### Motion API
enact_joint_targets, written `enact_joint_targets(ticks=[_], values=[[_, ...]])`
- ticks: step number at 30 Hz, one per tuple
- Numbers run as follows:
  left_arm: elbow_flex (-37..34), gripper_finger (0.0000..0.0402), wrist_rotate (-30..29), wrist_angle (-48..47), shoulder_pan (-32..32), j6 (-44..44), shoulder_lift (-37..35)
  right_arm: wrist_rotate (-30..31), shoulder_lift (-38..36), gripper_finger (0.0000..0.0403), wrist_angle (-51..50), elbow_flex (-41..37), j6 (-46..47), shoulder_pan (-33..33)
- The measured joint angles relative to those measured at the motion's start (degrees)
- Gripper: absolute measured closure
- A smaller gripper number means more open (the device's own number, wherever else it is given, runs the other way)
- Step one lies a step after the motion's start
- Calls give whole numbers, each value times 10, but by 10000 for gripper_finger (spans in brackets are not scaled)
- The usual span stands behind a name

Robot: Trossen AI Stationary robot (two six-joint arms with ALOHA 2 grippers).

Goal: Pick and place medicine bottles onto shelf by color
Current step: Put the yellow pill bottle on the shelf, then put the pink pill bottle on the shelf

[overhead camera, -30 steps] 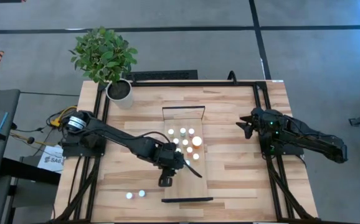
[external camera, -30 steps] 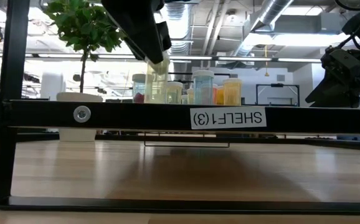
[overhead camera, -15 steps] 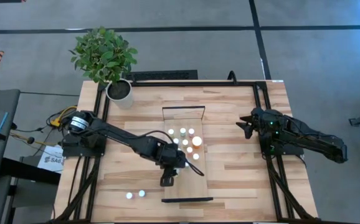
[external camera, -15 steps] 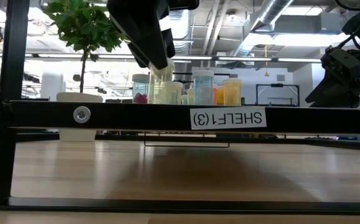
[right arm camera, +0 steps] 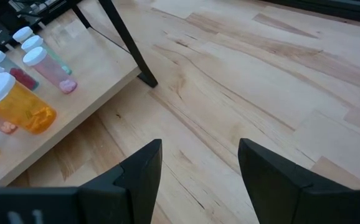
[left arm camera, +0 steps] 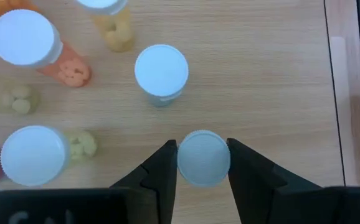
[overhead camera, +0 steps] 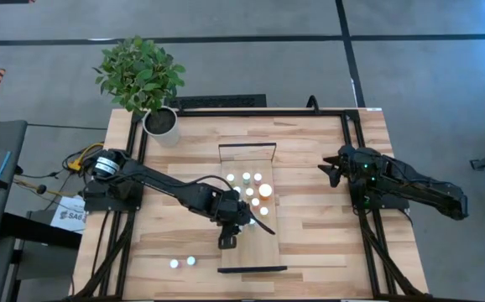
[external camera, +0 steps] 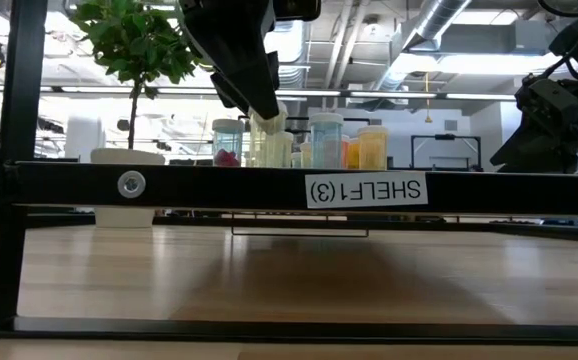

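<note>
The left gripper (left arm camera: 203, 163) hangs over the shelf (overhead camera: 263, 243), a long pale-wood panel with thin black metal bars at its ends, lying at the centre of the plank-topped counter (overhead camera: 326, 243). Its jaws are clamped on a small round bottle (left arm camera: 203, 157) with a ribbed white cap, one dark finger pressing each side. In the low view this bottle (external camera: 269, 135) looks pale yellowish and translucent, just above or on the shelf surface; which cannot be told.

Toward 12 o'clock of the held bottle the other medicine bottles (overhead camera: 249, 186) stand clustered on the shelf, all cylindrical with flat white caps. The left wrist view shows an orange-bodied one (left arm camera: 27, 40) and a teal-tinted one (left arm camera: 161, 71) near the jaws, apart from them. The larger orange bottle (right arm camera: 15, 102) has a broad white lid and clear amber walls.

Two more white-capped bottles (overhead camera: 182, 262) sit on the counter at about 7 o'clock, well apart from the shelf.

The right gripper (overhead camera: 331, 170) waits at 3 o'clock, its jaws parted and empty above bare wood. A leafy plant (overhead camera: 140, 74) in a round white pot stands at 11 o'clock.
</note>
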Motion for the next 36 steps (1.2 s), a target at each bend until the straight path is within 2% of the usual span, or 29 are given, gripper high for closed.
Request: enact_joint_targets(ticks=[10,19,29,36], values=[[17,238,4,-12,3,-1,2,0,0,168,0,0,0,0],[94,230,-2,-88,3,-1,2,0,0,168,0,0,0,0],[184,230,-64,-239,-25,-7,0,0,0,168,0,0,0,0],[179,230,-113,-317,-80,-38,-56,0,0,168,0,0,0,0]])
